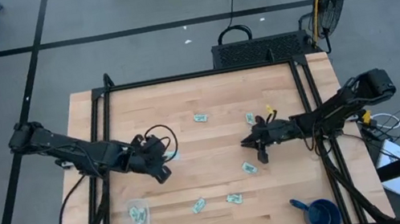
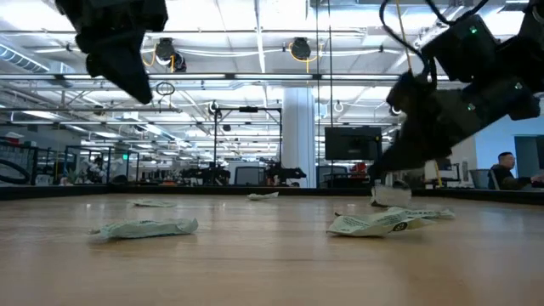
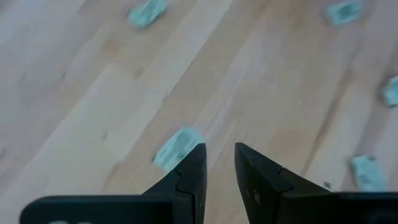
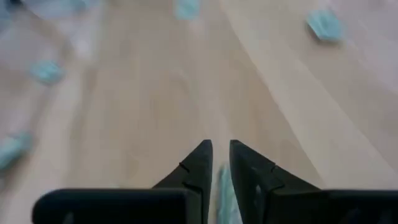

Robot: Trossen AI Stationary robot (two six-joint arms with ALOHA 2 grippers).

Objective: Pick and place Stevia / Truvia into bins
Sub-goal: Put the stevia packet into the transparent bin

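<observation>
My right gripper [image 4: 221, 163] has its fingers pressed together on one Stevia sachet [image 4: 225, 193], a pale strip between the tips, so I judge the pick is made and the carry comes next: lift, then cross the table to the clear bin [image 1: 137, 220], which stands far from these jaws, near my left arm, with some sachets already inside. My left gripper [image 3: 219, 163] hangs over the table with its jaws slightly apart and empty, a sachet [image 3: 176, 148] lying just beside one finger. More loose sachets [image 1: 234, 198] lie on the wood under the way to the bin, while the blue cup [image 1: 320, 212] stands off to the side and blocks nothing.
</observation>
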